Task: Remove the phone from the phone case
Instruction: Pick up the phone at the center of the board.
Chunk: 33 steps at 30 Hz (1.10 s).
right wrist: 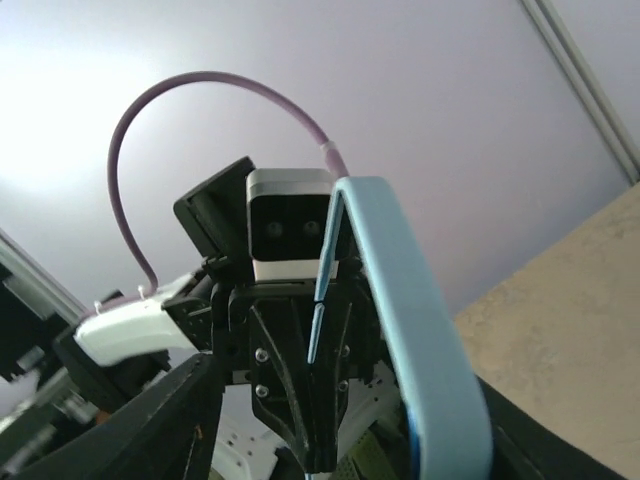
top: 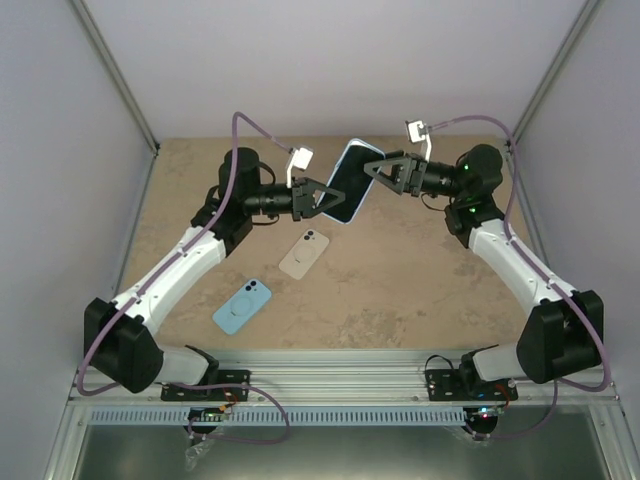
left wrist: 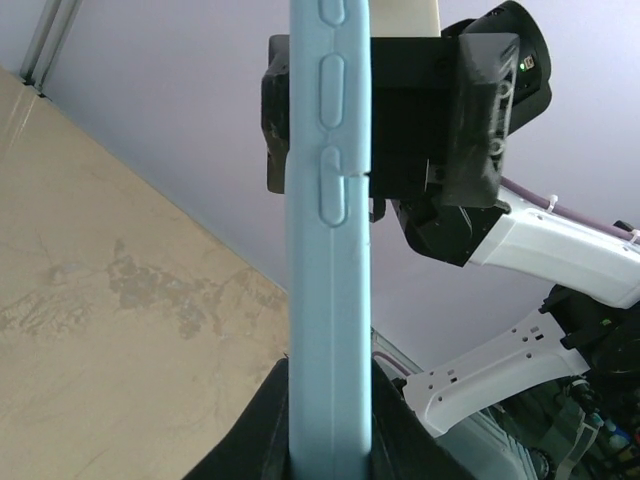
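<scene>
Top view alone shows beige phone near held phone case.

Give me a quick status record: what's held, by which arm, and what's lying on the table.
held item: phone inside its light blue case, raised off the table
left fingers: shut on one end of the case
right fingers: open, straddling the opposite end, with a gap on one side
phone removed: not yet
on table: beige phone and light blue phone, both back up, lying apart
</scene>
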Tool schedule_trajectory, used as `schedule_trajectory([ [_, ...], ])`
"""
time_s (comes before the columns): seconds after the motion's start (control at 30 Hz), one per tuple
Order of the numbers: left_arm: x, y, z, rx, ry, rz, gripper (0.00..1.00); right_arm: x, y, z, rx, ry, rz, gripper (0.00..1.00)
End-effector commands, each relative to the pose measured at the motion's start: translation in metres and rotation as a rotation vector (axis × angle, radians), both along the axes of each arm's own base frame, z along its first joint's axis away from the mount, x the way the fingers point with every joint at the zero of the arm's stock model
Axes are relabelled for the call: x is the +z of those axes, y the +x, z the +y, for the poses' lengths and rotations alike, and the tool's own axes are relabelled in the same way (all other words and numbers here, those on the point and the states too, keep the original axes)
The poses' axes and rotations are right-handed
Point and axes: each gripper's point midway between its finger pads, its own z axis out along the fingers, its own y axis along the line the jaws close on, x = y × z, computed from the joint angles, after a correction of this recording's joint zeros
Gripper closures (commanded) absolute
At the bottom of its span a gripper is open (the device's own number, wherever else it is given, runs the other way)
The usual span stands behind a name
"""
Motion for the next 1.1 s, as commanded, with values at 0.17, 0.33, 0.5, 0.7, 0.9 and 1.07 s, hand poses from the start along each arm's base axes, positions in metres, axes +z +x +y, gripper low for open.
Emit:
schedule_trajectory([
  [0.17,0.024,-0.006,0.007,0.012,-0.061,-0.096,1.0,0.0,-0.006,0.002,0.007,0.041,0.051,0.64],
  [0.33,0.024,-0.007,0.007,0.003,-0.073,-0.087,1.0,-0.008,-0.008,0.006,0.018,0.036,0.073,0.7],
  [0.5,0.023,-0.008,0.007,-0.007,-0.081,-0.082,1.0,-0.008,-0.008,0.008,0.029,0.036,0.076,0.79],
  [0.7,0.02,-0.011,0.007,-0.025,-0.082,-0.081,1.0,-0.008,-0.01,0.01,0.038,0.038,0.074,0.94],
  [0.9,0.016,-0.007,0.021,-0.016,-0.065,-0.084,0.82,-0.002,-0.014,0.009,0.045,0.04,0.046,1.0],
  [1.07,0.016,-0.009,0.043,0.002,-0.064,-0.109,0.22,0.008,-0.018,0.004,0.057,0.043,0.001,0.99],
])
